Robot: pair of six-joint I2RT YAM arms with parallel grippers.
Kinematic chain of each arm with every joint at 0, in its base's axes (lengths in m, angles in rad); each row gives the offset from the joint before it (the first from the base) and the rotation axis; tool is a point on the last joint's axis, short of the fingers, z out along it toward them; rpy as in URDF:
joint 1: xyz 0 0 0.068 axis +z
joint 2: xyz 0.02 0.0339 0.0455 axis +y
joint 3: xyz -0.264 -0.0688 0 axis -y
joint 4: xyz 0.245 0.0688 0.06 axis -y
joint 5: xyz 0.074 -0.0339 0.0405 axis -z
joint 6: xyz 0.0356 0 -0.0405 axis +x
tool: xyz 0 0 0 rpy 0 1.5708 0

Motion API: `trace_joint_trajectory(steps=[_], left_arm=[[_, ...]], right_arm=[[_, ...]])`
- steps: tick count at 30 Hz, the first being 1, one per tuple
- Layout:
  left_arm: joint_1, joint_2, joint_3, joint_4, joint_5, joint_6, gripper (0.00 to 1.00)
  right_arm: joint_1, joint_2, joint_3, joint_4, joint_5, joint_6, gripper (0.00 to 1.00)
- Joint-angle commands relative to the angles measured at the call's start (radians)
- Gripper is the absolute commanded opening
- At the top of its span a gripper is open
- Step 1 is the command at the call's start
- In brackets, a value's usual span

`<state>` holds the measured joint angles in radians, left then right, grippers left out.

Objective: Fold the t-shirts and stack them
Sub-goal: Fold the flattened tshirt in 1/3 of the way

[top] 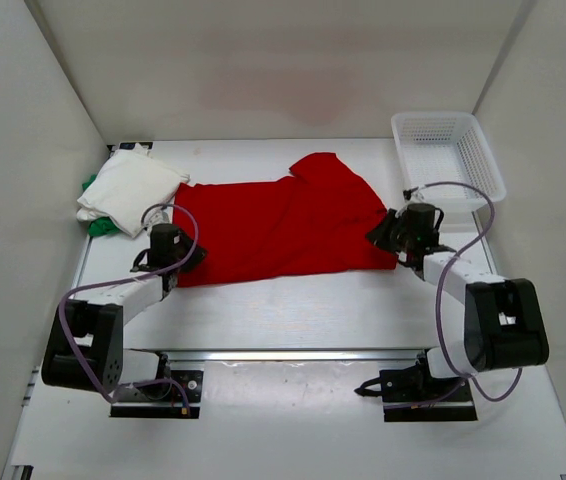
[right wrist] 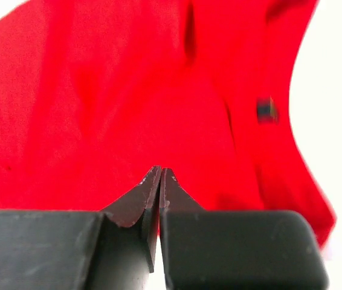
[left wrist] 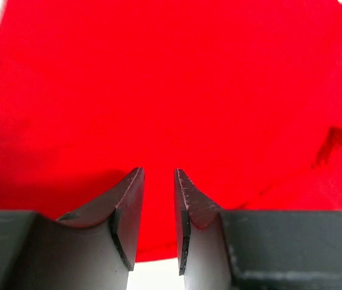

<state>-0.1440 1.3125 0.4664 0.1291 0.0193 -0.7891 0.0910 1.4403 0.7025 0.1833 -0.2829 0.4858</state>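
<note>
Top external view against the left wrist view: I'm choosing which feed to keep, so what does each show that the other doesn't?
Only the top external view shows the whole red t-shirt spread out, the white t-shirt lying on the green t-shirt at the far left, the mesh basket at the far right, and the right gripper at the red t-shirt's right edge. Only the left wrist view shows the left gripper with its jaws slightly apart and nothing between them. Both show red cloth and the left gripper.
</note>
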Motion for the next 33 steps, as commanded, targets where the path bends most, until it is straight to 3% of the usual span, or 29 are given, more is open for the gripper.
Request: trace_joint_trajectory(steps=[1, 6, 9, 11, 20, 27, 31, 33], left_arm=[[0.024, 0.005, 0.084, -0.112, -0.181, 0.057, 0.38], [0.084, 0.071, 0.173, -0.17, -0.2, 0.099, 0.47], [0.096, 0.12, 0.221, -0.241, -0.254, 0.139, 0.45], [0.098, 0.151, 0.229, -0.249, -0.245, 0.145, 0.38], [0.118, 0.241, 0.322, -0.33, -0.24, 0.16, 0.45], [0.124, 0.268, 0.345, -0.339, -0.219, 0.168, 0.31], [0.132, 0.26, 0.328, -0.332, -0.203, 0.168, 0.39], [0.13, 0.269, 0.342, -0.342, -0.193, 0.182, 0.36]], right_arm=[[0.03, -0.061, -0.118, 0.097, 0.047, 0.06, 0.01], [0.019, -0.142, -0.225, 0.154, 0.011, 0.096, 0.01], [0.062, -0.194, -0.248, 0.162, 0.022, 0.085, 0.04], [0.09, -0.205, -0.253, 0.159, 0.021, 0.074, 0.06], [0.107, -0.204, -0.259, 0.188, -0.016, 0.065, 0.07], [0.105, -0.212, -0.262, 0.183, -0.016, 0.057, 0.08], [0.082, -0.216, -0.264, 0.192, -0.024, 0.068, 0.09], [0.072, -0.221, -0.265, 0.197, -0.03, 0.069, 0.09]])
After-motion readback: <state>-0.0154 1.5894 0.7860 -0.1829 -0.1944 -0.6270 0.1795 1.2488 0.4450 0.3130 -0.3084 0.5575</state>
